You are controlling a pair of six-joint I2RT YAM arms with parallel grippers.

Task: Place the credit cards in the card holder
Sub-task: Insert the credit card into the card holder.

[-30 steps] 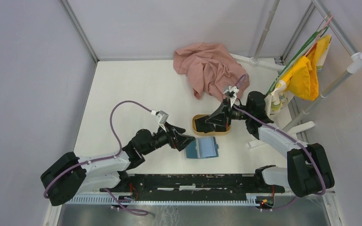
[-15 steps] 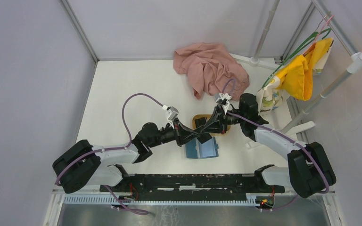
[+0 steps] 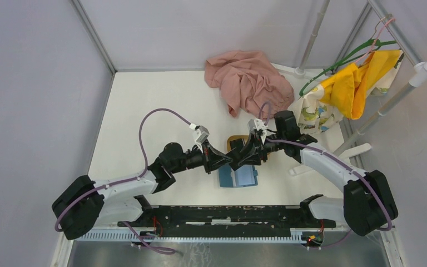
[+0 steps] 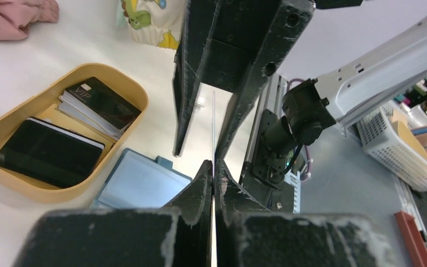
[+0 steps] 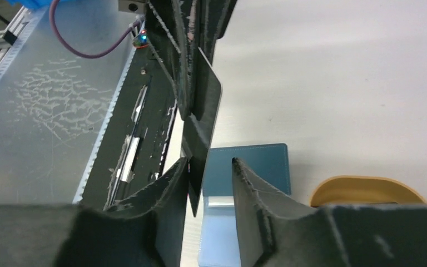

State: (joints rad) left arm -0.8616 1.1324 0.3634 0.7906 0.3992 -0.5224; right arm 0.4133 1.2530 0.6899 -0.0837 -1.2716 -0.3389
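Above the middle of the white tabletop, both arms meet tip to tip. Left gripper: fingers pressed together, pinching one thin black rectangular credit card by its end, clear of the table. In the left wrist view the card shows edge-on as a fine line. Right gripper: jaws parted, one finger on each side of the card's free end. One pad lies right against the card, the other stands off from it, so it has no grip. Teal-blue rectangular folding card holder: lying open and flat on the table, lighter blue inside facing up, directly under and just nearer than the meeting point. Oval tan wooden tray: just beyond the holder, partly hidden by the right gripper from above. Black cards lie inside it, one flat and another, marked VIP, atop a small stack. Crumpled pink cloth: at the far side of the table, well apart. Yellow fabric: hanging from a rack at far right.
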